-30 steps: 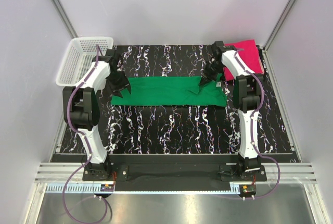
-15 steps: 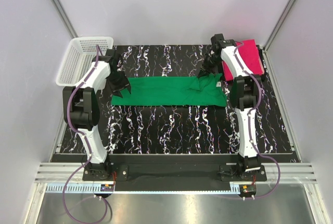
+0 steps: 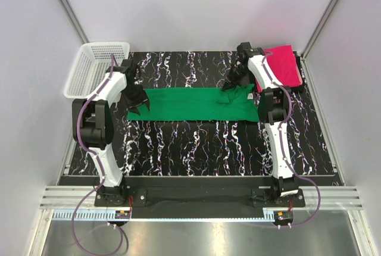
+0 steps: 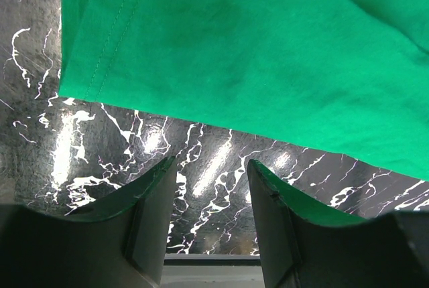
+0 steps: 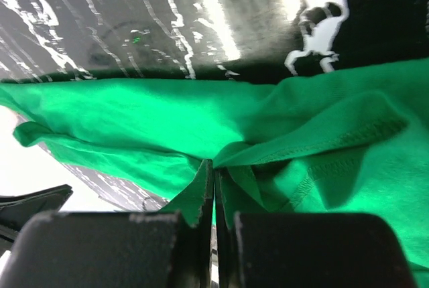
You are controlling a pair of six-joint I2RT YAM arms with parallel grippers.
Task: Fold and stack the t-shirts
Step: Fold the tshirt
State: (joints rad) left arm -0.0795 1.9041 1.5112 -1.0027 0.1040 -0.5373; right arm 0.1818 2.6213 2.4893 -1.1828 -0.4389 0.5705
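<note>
Right tool (image 5: 213, 182) is clamped tight on a bunched-up fold of the green t-shirt (image 5: 134, 120), near the shirt's right end, with the cloth puckered up around it. Left tool (image 4: 211, 162) has its fingers spread with nothing between them, and it hangs over the shirt's left end, by its front edge. The green shirt lies as a long strip across the middle of the table.

The pink t-shirt (image 3: 284, 65) sits folded in the far right corner behind the right arm. A white mesh basket (image 3: 80, 77) is at the far left corner, partly overhanging the edge. The table is black with white marble veins, and the walls (image 3: 190, 6) are pale with metal framing.
</note>
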